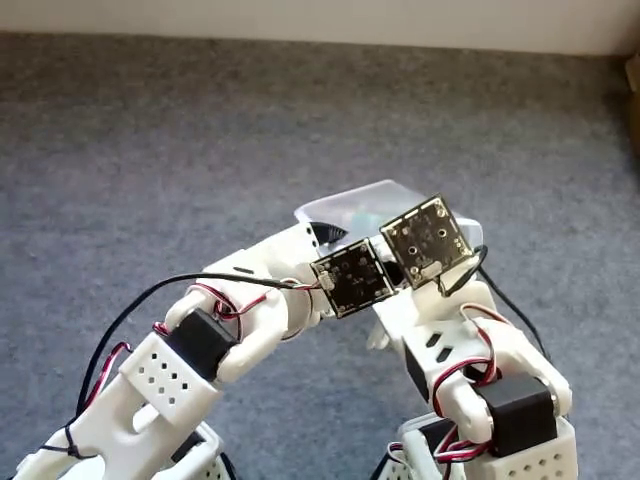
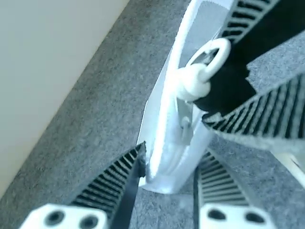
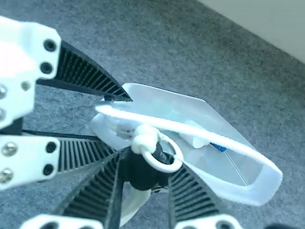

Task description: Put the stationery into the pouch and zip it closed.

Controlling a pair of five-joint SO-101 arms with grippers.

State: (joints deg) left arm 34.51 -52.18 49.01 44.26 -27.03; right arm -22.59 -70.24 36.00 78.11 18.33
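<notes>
Two grippers are meeting at one translucent pouch (image 1: 360, 205), which is standing zipper-side up near the middle of the grey table (image 1: 150, 130).

- Left gripper (image 2: 172, 158): we are seeing it straddling the pouch's end with its ribbed fingers.
- Right gripper (image 3: 152, 162): we are seeing it pinching the white zipper pull (image 3: 145, 139), just beside the left gripper.
- Contents: a small blue-and-white item (image 3: 218, 147) is showing through the clear side.
</notes>
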